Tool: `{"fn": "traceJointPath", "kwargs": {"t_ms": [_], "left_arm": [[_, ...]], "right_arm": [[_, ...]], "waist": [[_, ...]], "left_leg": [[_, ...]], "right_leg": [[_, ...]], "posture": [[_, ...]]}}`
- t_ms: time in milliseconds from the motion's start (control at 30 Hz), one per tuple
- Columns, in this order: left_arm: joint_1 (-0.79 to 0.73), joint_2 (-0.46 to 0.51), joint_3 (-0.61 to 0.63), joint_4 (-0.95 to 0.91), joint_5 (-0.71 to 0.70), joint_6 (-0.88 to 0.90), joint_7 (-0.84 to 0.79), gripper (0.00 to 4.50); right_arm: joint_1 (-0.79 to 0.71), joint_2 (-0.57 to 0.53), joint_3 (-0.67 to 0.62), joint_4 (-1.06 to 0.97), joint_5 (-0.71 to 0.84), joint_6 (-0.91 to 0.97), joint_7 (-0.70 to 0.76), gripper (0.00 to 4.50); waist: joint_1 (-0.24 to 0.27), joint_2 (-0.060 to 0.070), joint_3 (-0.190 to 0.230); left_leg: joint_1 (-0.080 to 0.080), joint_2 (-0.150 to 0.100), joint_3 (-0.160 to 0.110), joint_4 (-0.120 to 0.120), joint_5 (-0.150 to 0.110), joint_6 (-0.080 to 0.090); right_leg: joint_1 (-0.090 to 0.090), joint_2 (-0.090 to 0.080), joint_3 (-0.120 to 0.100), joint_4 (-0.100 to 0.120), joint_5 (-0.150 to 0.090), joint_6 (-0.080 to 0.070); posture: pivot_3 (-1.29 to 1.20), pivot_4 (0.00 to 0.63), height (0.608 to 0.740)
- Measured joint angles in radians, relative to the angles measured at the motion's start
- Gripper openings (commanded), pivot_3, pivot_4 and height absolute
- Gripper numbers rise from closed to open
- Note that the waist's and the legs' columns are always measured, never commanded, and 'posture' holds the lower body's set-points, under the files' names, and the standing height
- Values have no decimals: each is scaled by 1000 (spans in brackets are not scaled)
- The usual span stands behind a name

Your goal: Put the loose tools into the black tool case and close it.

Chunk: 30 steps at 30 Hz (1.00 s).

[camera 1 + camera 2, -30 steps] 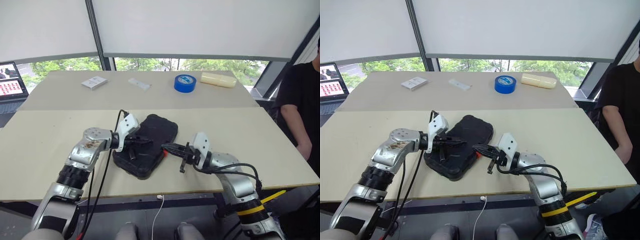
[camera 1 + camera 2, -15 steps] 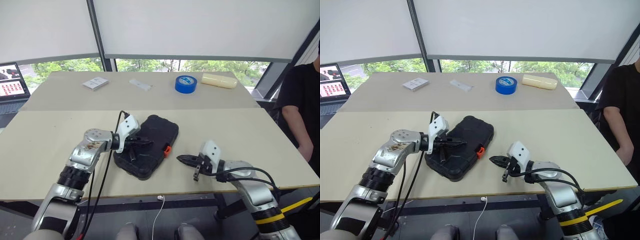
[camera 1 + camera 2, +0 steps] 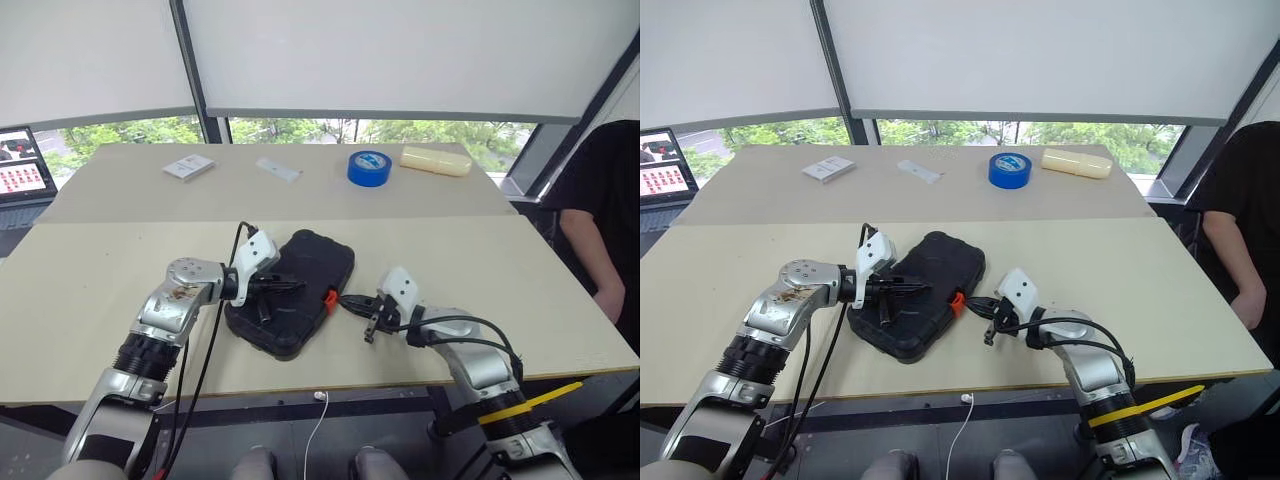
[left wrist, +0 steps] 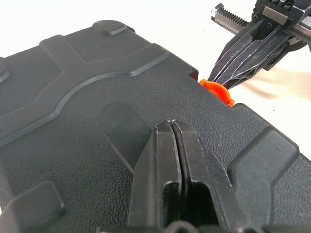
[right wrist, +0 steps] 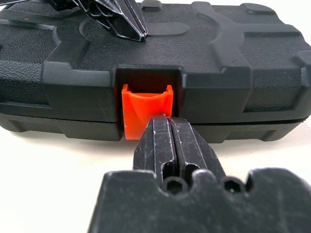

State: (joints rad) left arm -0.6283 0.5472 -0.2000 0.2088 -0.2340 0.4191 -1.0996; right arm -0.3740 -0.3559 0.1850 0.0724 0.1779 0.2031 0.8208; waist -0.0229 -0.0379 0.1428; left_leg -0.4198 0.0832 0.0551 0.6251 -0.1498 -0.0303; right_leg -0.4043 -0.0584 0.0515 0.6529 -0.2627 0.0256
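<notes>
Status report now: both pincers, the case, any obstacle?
Left pincer shut, pressing lid. Right pincer shut, at orange latch. Black tool case closed. No obstacle.

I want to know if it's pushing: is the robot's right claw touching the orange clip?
Touching. In the right wrist view the shut right gripper tips meet the orange latch on the black tool case.

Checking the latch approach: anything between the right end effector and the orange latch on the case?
Nothing visible. The right end effector, shut, sits right at the orange latch on the black tool case, with no object between them.
</notes>
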Motion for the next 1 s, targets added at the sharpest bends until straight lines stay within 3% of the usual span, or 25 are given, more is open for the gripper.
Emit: {"fn": "traceJointPath", "kwargs": {"t_ms": [100,200,233,267,367,533,633,800,1000], "left_arm": [[2,-5,4,1,0,-6,-3,97],[43,-12,49,-3,-28,-76,-22,775],[69,-12,75,-7,-49,-108,-30,1127],[93,-9,106,-14,-73,-135,-41,1533],[166,34,201,-33,-129,-188,-70,2742],[340,196,382,-60,-163,-201,-76,4480],[484,255,503,-58,-113,-309,-12,4500],[729,256,586,-28,-68,-415,31,4500],[788,239,626,-46,-82,-435,71,4500]], "right_arm": [[5,-8,1,-5,0,0,9,0],[53,-41,-12,-65,26,1,35,0],[77,-58,-27,-94,45,1,48,578],[98,-80,-47,-124,66,3,63,720],[158,-160,-111,-204,112,1,107,1849],[247,-259,-209,-244,145,-109,188,3489],[266,-307,-259,-206,160,-212,260,4488],[260,-349,-295,-74,157,-309,317,4488],[213,-349,-286,-15,142,-386,337,4488]], "waist": [[1,0,0],[5,1,0],[5,1,0],[5,1,0],[0,0,1],[0,-2,4],[5,-2,5],[10,-5,6],[22,-6,7]], "left_leg": [[0,0,0,0,0,0],[-2,0,0,-2,0,0],[-3,0,1,-3,0,1],[-4,0,1,-3,0,1],[-5,0,1,-3,-2,3],[-5,1,2,-10,-2,3],[-5,0,5,-14,-2,3],[-8,1,8,-15,-3,2],[-10,1,9,-14,-7,-5]], "right_leg": [[0,0,0,0,0,0],[-1,0,0,-4,0,0],[-1,-1,0,-5,0,0],[-2,-1,0,-6,0,0],[-3,0,0,-6,2,4],[-7,0,0,-7,0,3],[-9,-2,1,-9,-1,3],[-15,-3,3,-10,-1,-6],[-17,-3,3,-10,-1,-4]], "posture": [[0,150,740],[0,150,740],[0,150,740],[0,150,740],[0,150,740],[0,150,740],[0,150,740],[0,150,740],[0,150,740]]}}
